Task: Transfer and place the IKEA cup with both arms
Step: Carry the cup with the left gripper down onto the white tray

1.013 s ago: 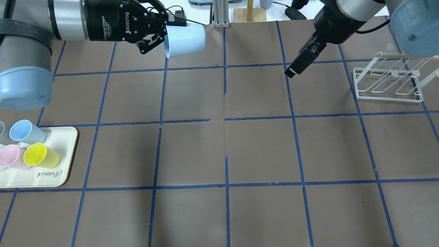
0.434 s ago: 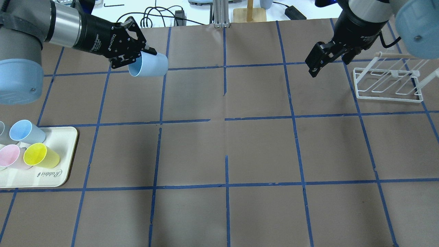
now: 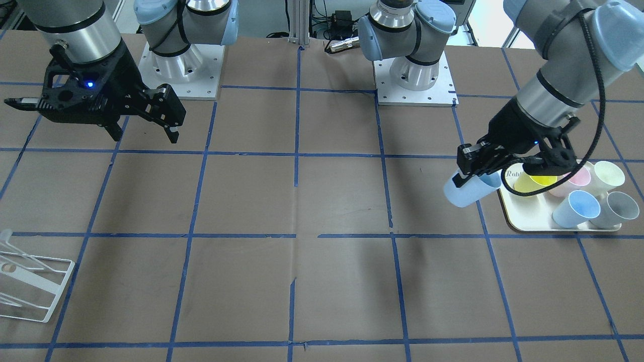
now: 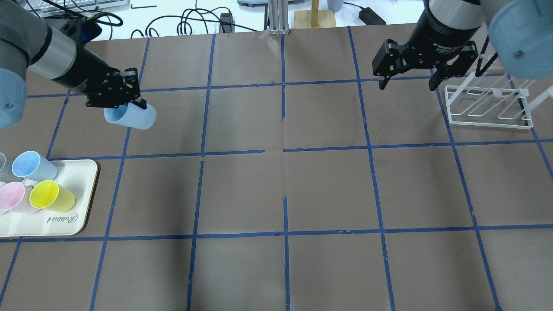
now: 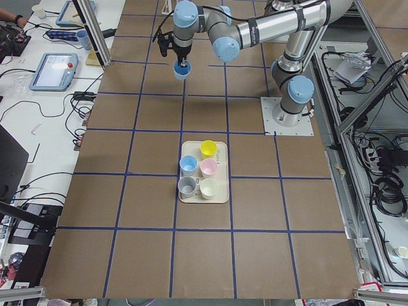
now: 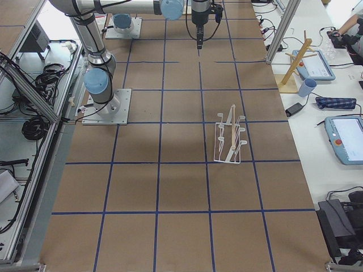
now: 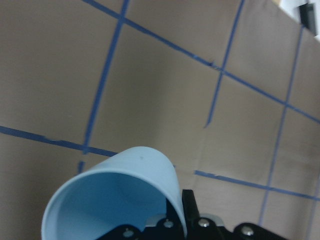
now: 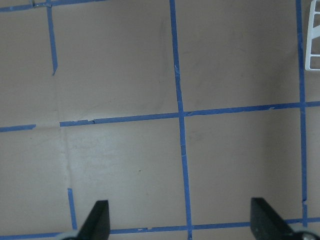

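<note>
Blue IKEA cup [image 4: 131, 117] (left hand [image 4: 129, 107]), tray [image 4: 86, 172] near

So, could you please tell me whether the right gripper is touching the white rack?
Apart. The front-facing view shows the right gripper raised near the robot's base, well away from the white rack on the same side of the table.

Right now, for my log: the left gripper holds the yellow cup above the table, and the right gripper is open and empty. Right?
No: the left gripper holds the pale blue cup; the yellow cup sits on the tray (overhead view). The right gripper is open and empty.
</note>
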Robot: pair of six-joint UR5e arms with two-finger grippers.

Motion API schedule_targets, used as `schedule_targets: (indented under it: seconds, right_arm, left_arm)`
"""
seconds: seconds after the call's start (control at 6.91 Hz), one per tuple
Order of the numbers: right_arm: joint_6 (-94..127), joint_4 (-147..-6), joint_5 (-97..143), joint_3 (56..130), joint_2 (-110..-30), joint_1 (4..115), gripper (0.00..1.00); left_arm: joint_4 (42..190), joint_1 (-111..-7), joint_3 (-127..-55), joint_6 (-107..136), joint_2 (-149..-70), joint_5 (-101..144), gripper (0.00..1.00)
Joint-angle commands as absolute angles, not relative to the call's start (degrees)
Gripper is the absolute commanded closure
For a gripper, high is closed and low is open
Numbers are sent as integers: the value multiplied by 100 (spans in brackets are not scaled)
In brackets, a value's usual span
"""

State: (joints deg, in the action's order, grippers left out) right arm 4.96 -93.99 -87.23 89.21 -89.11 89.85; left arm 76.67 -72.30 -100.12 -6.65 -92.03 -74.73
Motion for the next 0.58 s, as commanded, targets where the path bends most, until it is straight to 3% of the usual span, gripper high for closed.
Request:
schedule_targets:
  seconds: [0.0,0.43]
  right_arm:
    - [782,-9387,-8692,8859,-8886,9079,0]
    - [685,-9404,-8692,8912,-8886,9079,0]
  left_arm:
    - [7744,-6603,-10107,-2225,-9246,-8512,100]
    - [7341,-6434,-10133,-3094,-9807,-9867,100]
